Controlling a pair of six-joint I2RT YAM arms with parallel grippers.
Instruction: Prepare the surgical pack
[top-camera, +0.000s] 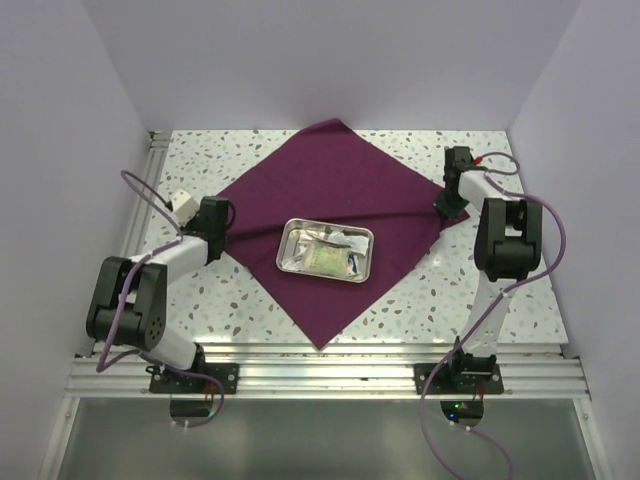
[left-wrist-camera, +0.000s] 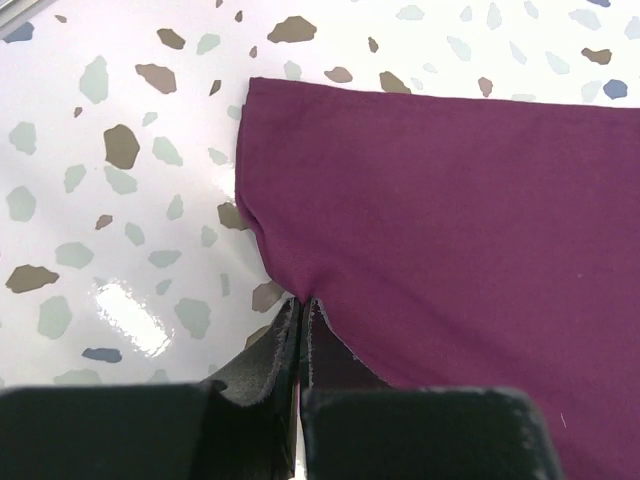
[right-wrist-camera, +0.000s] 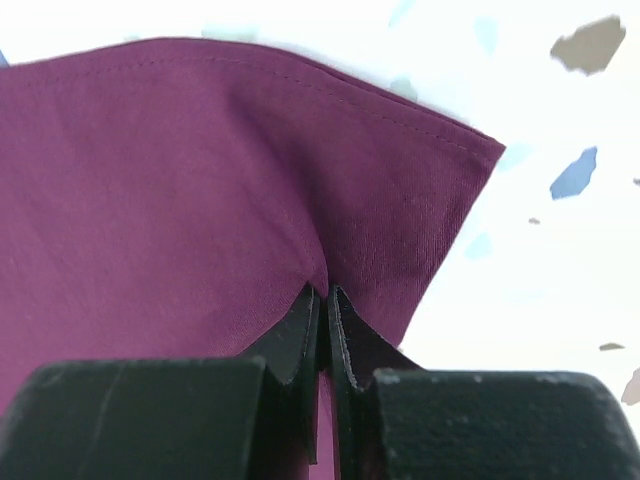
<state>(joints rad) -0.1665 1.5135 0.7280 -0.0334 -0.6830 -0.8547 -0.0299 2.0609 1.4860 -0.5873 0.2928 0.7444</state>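
The purple-maroon cloth (top-camera: 330, 200) lies spread as a diamond on the speckled table, with a shiny steel tray (top-camera: 326, 250) holding white sachets at its middle. My left gripper (top-camera: 218, 228) is shut on the cloth's left corner; in the left wrist view the fabric (left-wrist-camera: 450, 230) puckers into the closed fingertips (left-wrist-camera: 300, 305). My right gripper (top-camera: 450, 205) is shut on the cloth's right corner; in the right wrist view the fabric (right-wrist-camera: 230, 170) bunches at the closed tips (right-wrist-camera: 324, 295).
White walls enclose the table on three sides. An aluminium rail (top-camera: 320, 365) runs along the near edge by the arm bases. Bare speckled tabletop (top-camera: 230, 310) surrounds the cloth.
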